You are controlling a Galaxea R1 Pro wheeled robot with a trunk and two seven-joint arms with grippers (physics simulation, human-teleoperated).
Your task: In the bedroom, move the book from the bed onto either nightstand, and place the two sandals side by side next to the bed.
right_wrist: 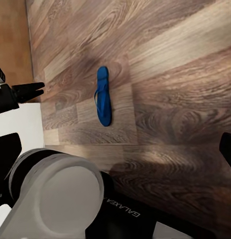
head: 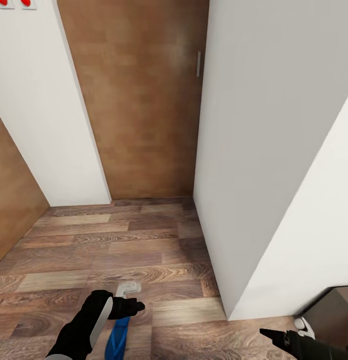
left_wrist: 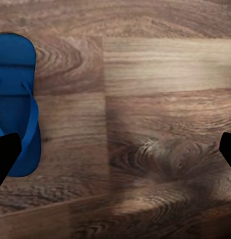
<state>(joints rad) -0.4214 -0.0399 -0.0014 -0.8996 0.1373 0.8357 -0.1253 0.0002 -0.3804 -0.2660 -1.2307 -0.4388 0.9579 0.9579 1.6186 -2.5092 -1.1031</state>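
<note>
A: Where is the sandal (head: 117,337)?

B: Flat on the wood-plank floor (head: 144,250), right under the left gripper (head: 134,306) in the head view. It is bright blue, lying lengthwise away from the robot. In the left wrist view the same sandal (left_wrist: 16,104) sits at the edge of the picture, beside one dark fingertip (left_wrist: 5,154) — close to it, but whether they touch I cannot tell.

A: And is the left claw holding it?

B: No. The two fingertips stand wide apart at opposite edges of the left wrist view, with bare floor between them; nothing is gripped.

A: The right one?

B: The right gripper (head: 269,334) reaches in low from the corner of the head view as a dark point. How far its jaws are parted I cannot tell, and I see nothing in it.

A: Any containers about?

B: None that I can make out. The right wrist view looks down on the sandal (right_wrist: 103,97) lying alone on the planks, with the robot's own grey-white body (right_wrist: 56,199) in the foreground.

A: What stands around it?

B: A tan wooden door (head: 139,100) straight ahead with a slim handle (head: 198,64), white walls (head: 264,150) either side — the right-hand one juts forward as a corner close by the robot. Two small red marks (head: 14,3) show high on the left wall.
</note>
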